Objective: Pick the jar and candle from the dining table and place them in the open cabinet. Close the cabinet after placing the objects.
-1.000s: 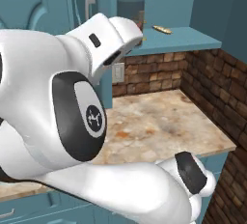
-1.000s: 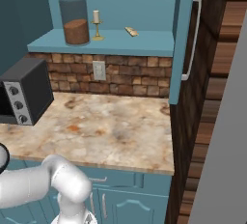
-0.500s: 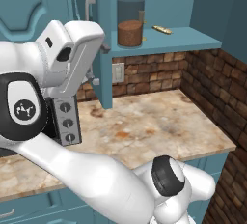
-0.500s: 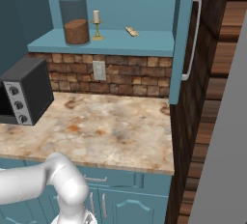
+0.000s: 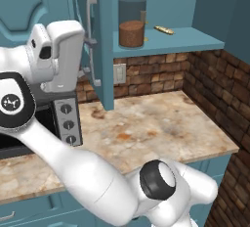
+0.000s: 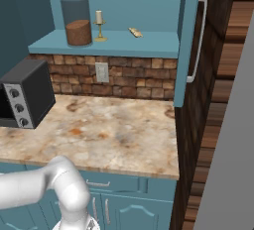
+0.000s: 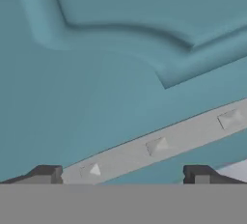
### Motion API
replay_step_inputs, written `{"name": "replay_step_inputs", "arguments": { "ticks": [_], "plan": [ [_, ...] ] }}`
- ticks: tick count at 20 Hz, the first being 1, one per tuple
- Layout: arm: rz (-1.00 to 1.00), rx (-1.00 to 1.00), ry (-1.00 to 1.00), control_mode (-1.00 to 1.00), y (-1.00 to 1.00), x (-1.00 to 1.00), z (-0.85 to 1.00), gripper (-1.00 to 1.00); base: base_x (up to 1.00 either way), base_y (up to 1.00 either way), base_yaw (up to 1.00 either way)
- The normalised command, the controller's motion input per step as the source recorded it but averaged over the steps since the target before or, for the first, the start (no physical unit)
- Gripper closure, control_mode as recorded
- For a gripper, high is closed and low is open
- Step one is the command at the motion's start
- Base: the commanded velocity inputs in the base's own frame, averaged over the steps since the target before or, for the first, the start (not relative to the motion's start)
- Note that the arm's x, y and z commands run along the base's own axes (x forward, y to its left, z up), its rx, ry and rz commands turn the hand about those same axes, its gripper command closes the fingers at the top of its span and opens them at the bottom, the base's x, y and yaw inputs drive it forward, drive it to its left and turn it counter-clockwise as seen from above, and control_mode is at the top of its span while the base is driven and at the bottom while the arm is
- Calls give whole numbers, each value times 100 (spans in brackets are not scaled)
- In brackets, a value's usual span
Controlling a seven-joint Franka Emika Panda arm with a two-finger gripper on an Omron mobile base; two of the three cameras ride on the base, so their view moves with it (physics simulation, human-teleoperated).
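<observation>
Teal cabinet [image 6: 104, 43] shelf is seen holding jar [image 6: 77, 22] and candle [image 6: 99, 25]; claw [image 7: 123, 175] is spread wide at the left door's handle [image 5: 90, 40].

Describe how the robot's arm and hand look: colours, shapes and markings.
The arm is glossy white, built of rounded tubular segments with black joint bands and black end caps. One cap carries a small white round emblem, another a grey disc. The hand has a boxy white body with a dark slot and two small dark grey blocky fingertips.
</observation>
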Motion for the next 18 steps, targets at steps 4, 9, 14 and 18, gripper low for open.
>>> {"name": "replay_step_inputs", "arguments": {
  "ticks": [4,9,14,18],
  "plan": [
    [13,0,0,-100,-1,56,-8,-100,0,0,0],
    [11,1,-1,-100,-22,22,-2,-100,0,0,0],
    [11,7,-16,-100,-63,-1,1,-100,0,0,0],
    [14,15,-30,-100,-77,-5,5,-100,0,0,0]
  ]
}}
